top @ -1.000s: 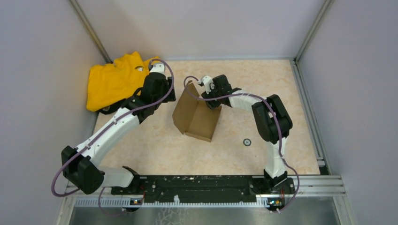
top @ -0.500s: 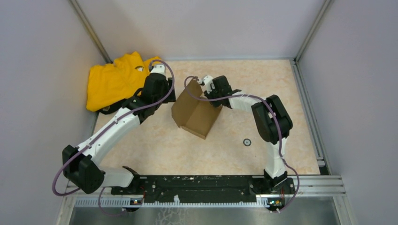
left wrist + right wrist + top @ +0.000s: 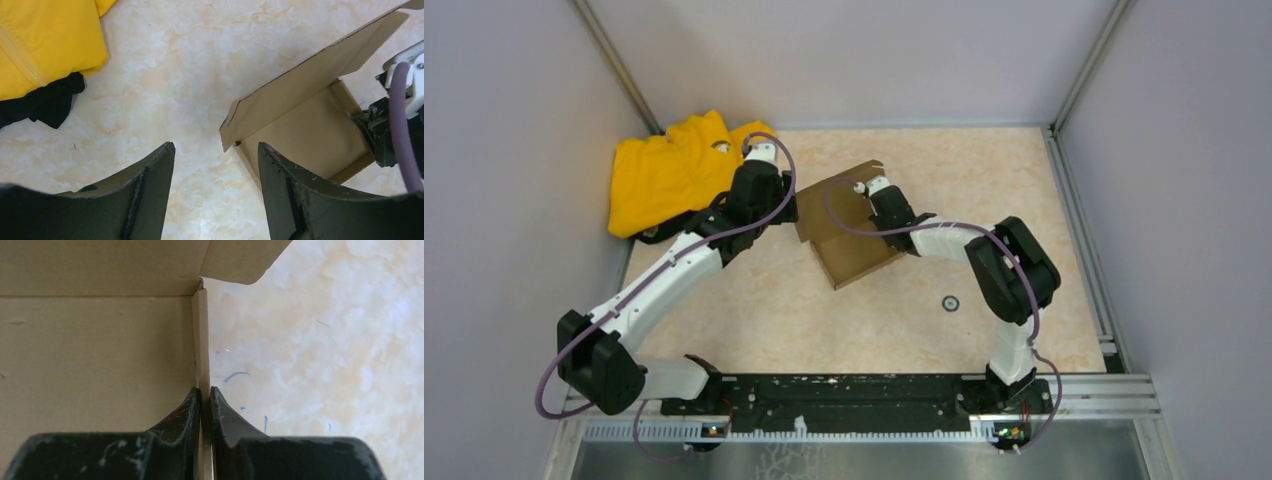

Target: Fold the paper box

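Observation:
The brown paper box (image 3: 849,240) lies partly unfolded at mid table, its base flat and one long panel (image 3: 310,75) raised along the far side. My right gripper (image 3: 204,390) is shut on a thin upright side wall (image 3: 201,340) of the box, at the box's right edge, and its fingers pinch the cardboard from both sides. In the top view the right gripper (image 3: 869,195) reaches over the box from the right. My left gripper (image 3: 216,150) is open and holds nothing, hovering over bare table just left of the box corner (image 3: 230,135).
A yellow cloth garment (image 3: 674,170) with a black piece (image 3: 45,102) under it lies at the back left, close behind the left arm. A small dark ring (image 3: 949,302) sits on the table right of the box. Frame walls enclose the table.
The right gripper has closed on the box's side wall. The box has turned and shifted, its raised panel now along the far side. The left arm has barely moved.

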`<state>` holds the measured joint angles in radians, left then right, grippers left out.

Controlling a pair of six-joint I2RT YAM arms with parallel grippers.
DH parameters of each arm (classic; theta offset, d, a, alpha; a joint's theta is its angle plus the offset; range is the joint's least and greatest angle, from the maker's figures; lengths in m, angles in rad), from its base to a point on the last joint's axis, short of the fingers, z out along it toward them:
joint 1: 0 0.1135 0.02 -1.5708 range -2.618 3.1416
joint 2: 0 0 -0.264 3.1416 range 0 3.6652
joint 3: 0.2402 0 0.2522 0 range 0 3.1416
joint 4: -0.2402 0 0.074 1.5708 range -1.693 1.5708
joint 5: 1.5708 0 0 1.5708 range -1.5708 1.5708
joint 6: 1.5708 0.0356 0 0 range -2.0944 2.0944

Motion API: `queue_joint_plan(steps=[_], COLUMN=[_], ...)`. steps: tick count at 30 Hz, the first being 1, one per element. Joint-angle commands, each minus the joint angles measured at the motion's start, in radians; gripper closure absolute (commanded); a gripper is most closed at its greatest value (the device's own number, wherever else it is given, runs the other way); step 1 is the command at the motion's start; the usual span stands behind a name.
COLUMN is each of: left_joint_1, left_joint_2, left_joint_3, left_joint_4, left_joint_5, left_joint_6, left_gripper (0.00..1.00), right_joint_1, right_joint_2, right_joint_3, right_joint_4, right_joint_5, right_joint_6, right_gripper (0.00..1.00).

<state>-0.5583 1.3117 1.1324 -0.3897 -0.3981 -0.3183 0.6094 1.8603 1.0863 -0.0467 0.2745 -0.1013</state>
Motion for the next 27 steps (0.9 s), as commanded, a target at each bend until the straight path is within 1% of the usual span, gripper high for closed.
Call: queue_joint_plan(steps=[1,3,9,14,17,21,27], left_joint_1=[0.005,0.005,0.005,-0.001,-0.018,-0.057,-0.105], left_joint_2=[-0.030,-0.033,-0.019,0.043,0.104,0.188,0.319], left_joint_3=[-0.031,-0.047,-0.080,-0.094,-0.078,-0.040,0.011], left_joint_4=[0.013,0.014,0.015,0.028,0.036,0.051,0.074], left_joint_5=[0.019,0.023,0.040,0.084,0.083,0.073,0.047], left_joint_6=[-0.013,-0.021,-0.045,-0.069,-0.071,-0.072,-0.076], left_gripper=[0.32,0.32,0.32,0.32,0.33,0.34,0.34], right_joint_1=[0.027,0.033,0.036,0.044,0.058,0.070,0.075], right_joint_2=[-0.064,-0.068,-0.083,-0.086,-0.085,-0.071,-0.061], right_joint_3=[0.001,0.005,-0.020,-0.027,-0.023,-0.017,-0.041], right_joint_4=[-0.048,-0.083,-0.150,-0.192,-0.208,-0.224,-0.193], right_joint_5=[0.222,0.292,0.389,0.416,0.434,0.457,0.417], right_joint_6=[0.092,0.152,0.311,0.422,0.468,0.507,0.536], right_gripper=[0.93,0.95,0.99,1.00,1.00,1.00,1.00])
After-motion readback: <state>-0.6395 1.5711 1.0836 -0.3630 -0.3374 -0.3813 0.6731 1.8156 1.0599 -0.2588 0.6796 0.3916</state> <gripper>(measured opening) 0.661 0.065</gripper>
